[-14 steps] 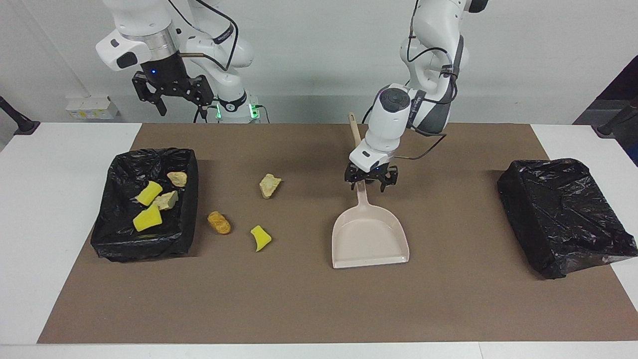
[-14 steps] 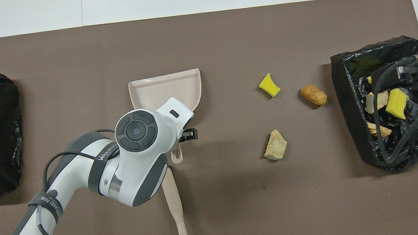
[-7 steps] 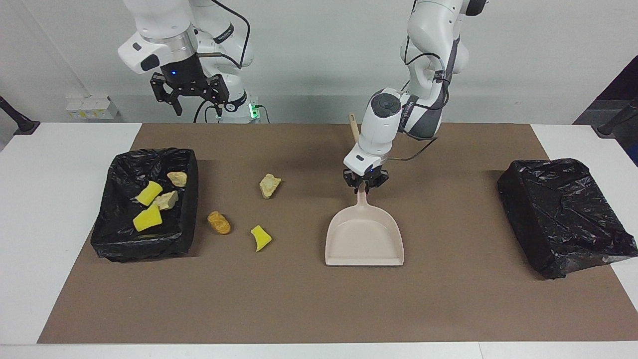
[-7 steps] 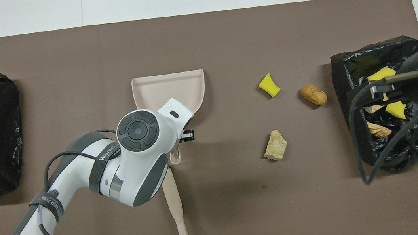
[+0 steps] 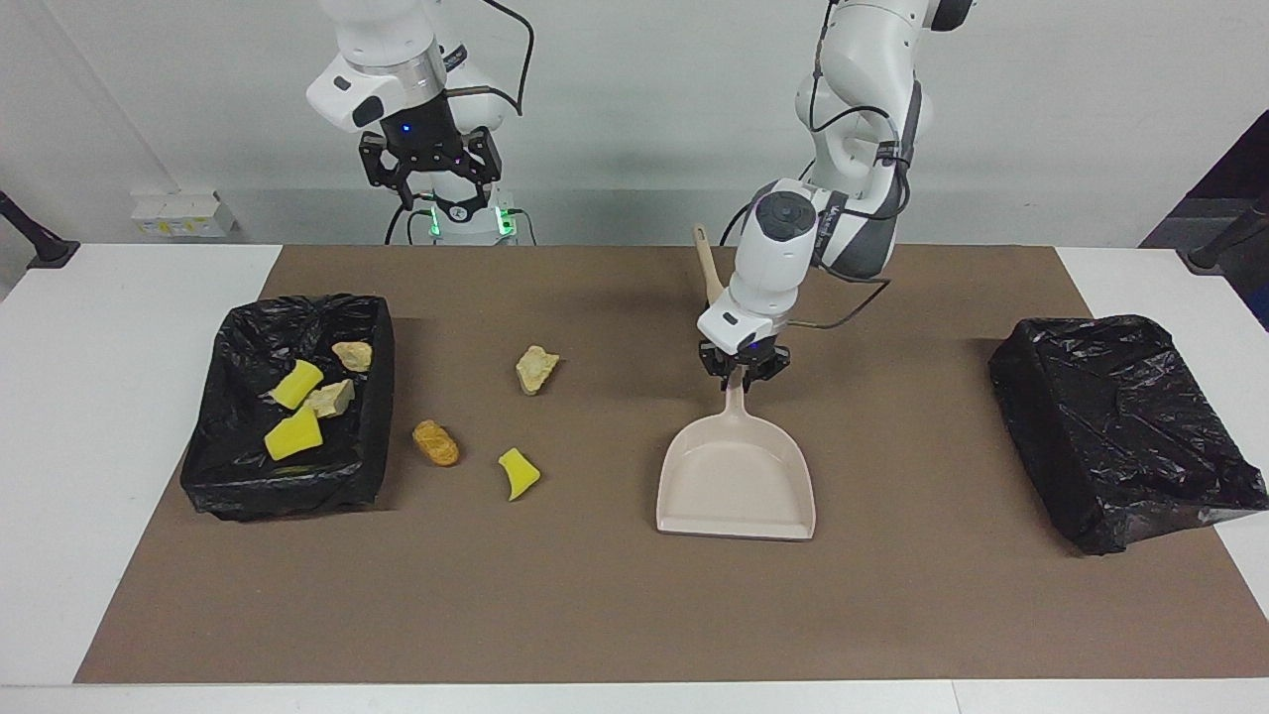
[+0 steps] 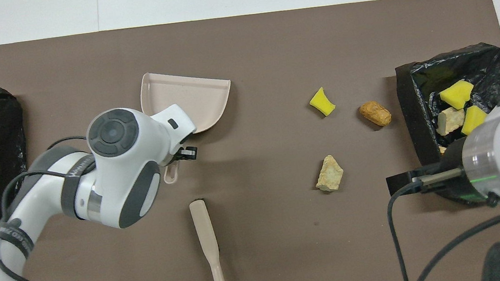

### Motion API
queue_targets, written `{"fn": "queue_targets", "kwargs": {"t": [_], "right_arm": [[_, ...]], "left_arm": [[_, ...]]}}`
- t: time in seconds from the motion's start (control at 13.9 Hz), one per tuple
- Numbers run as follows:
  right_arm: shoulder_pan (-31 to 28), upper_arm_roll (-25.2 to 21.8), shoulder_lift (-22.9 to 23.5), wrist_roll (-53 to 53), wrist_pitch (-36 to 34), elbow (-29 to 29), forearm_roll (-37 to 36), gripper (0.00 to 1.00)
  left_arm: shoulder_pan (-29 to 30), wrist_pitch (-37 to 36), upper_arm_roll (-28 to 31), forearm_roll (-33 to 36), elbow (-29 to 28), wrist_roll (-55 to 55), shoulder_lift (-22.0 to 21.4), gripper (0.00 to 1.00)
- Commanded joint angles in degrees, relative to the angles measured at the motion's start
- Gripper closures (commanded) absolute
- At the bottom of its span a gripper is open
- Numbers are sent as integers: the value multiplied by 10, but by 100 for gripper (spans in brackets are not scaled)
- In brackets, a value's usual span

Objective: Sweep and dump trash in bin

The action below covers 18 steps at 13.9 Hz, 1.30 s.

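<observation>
One word, "WANJEED", partly readable on left arm (image 6: 42,194).

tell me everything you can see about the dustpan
The dustpan is pale beige, plastic by its look, with a wide shallow scoop, low side walls and a slim handle pointing toward the robots. It is empty. The left gripper is shut on its handle. Its open lip faces away from the robots and sits on the brown mat, mid-table; whether the handle end is raised off the mat is unclear. No trash touches it.
</observation>
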Motion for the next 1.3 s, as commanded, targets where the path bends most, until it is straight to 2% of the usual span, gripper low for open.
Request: {"fn": "queue_targets", "kwargs": {"t": [0.0,0.29,0.43,0.72,0.94,1.01,1.22], "right_arm": [[38,-1,-53,-10,46,-87,18,0],[128,-1,-44,53,101,-128,41,0],[190,-1,0,118,147,-129,41,0],[308,0,137,244,285,-108,21,0],[366,0,236,340,295,-43,-32,0],[383,0,256,366,308,-41,-38,0],[418,0,270,383,356,-72,-39,0]], "left_arm": [[45,-62,-4,8,41,81,-2,100],[116,-104,-3,9,57,219,-9,100],[144,-107,-3,10,58,285,-10,100],[208,-112,-3,14,57,508,-10,100],[231,-113,-3,14,52,638,-11,100],[236,-115,-2,15,48,689,-16,100],[252,-111,-1,15,11,787,-36,100]]}}
